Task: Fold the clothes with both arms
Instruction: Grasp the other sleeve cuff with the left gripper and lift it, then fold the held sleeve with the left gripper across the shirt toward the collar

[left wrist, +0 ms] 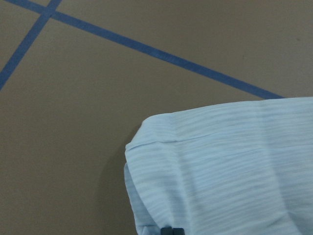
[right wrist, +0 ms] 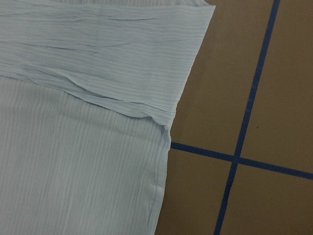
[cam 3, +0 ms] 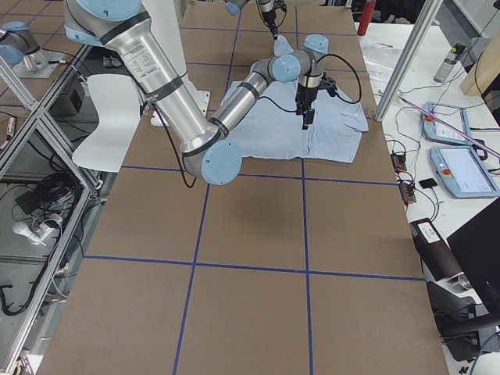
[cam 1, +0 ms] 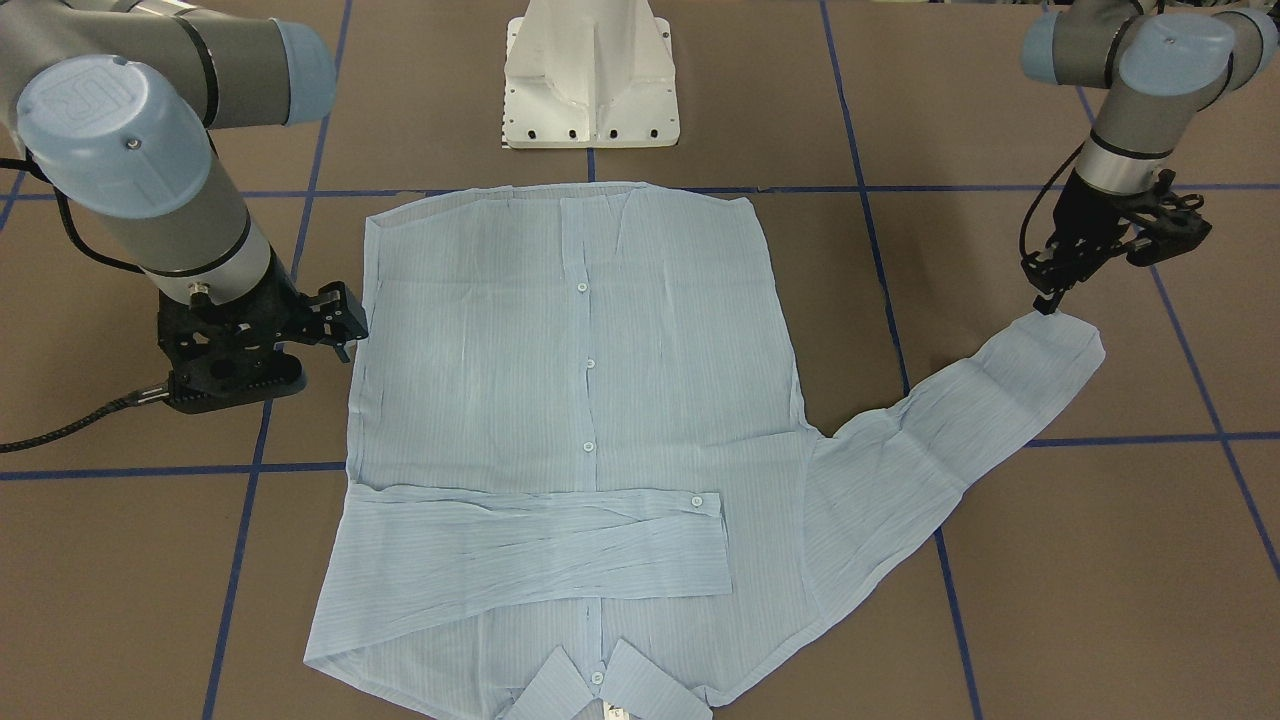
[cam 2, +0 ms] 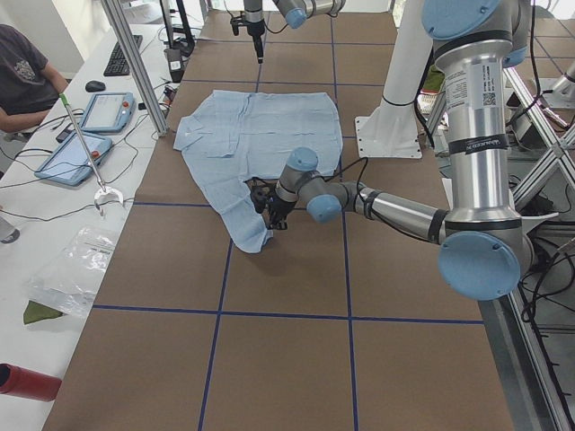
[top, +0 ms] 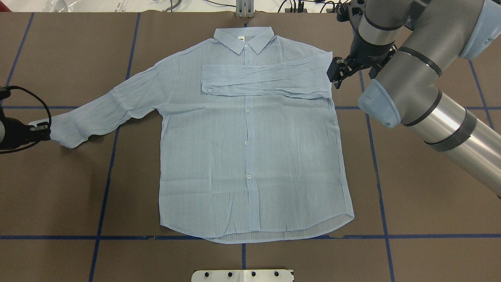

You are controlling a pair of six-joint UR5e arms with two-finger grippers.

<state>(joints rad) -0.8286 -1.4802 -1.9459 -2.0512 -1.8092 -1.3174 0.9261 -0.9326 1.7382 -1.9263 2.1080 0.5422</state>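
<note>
Pale blue shirt (top: 250, 156) lies flat, buttons up, mid table (top: 411, 196). One sleeve (top: 266, 80) folded across chest; other spread to robot's L, its cuff (cam 1: 1060, 340) pinched in L gripper (cam 1: 1045, 303) tips. R gripper (top: 333, 71) just beside folded shoulder, open/closed unclear

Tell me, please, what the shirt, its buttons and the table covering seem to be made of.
The shirt looks like thin woven cloth, perhaps cotton: matte, finely striped, softly creased. Its buttons are probably plastic: small, white, smooth. The table covering looks like matte brown paper or board, marked with blue tape lines; unsure which.
</note>
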